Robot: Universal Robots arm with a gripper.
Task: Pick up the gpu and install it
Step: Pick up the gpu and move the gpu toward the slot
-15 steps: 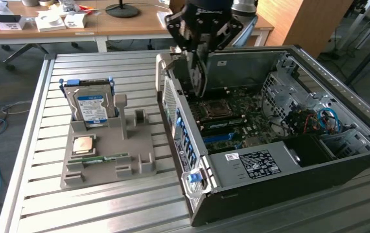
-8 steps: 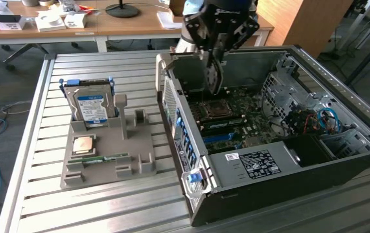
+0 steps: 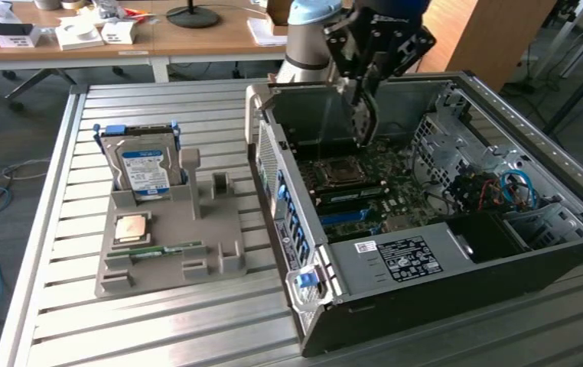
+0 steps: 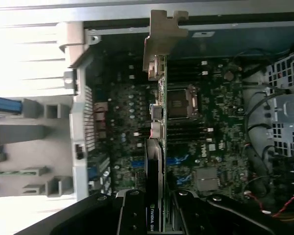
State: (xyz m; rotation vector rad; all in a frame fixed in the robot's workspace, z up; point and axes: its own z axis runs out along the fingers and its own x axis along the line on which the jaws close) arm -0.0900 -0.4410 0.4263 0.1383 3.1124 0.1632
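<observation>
The Universal Robots arm (image 3: pixel 307 46) reaches in from behind the open computer case (image 3: pixel 425 260), its wrist turned so that the gripper (image 3: pixel 363 80) points straight down into the case's opening. The claw is clamped on the gpu (image 3: pixel 363 122), which hangs upright and edge-on below it, over the motherboard (image 3: pixel 373 180) and just beside the CPU socket (image 3: pixel 334 170). Whether the card's lower edge touches the board cannot be told.

In the wrist view the two black fingers (image 4: pixel 132 215) press on either face of the gpu (image 4: pixel 159 161), with the gripper (image 4: pixel 159 213) closed at the card's labelled end; the silver end bracket (image 4: pixel 164 44) lies at the far end, towards the case's wall.

On the slatted metal table (image 3: pixel 67 321), at the exterior view's left of the case, a grey holder fixture (image 3: pixel 184 229) carries a silver-and-blue hard drive (image 3: pixel 147 168) standing upright, a CPU chip (image 3: pixel 131 228) and a thin green memory stick (image 3: pixel 174 249)
</observation>
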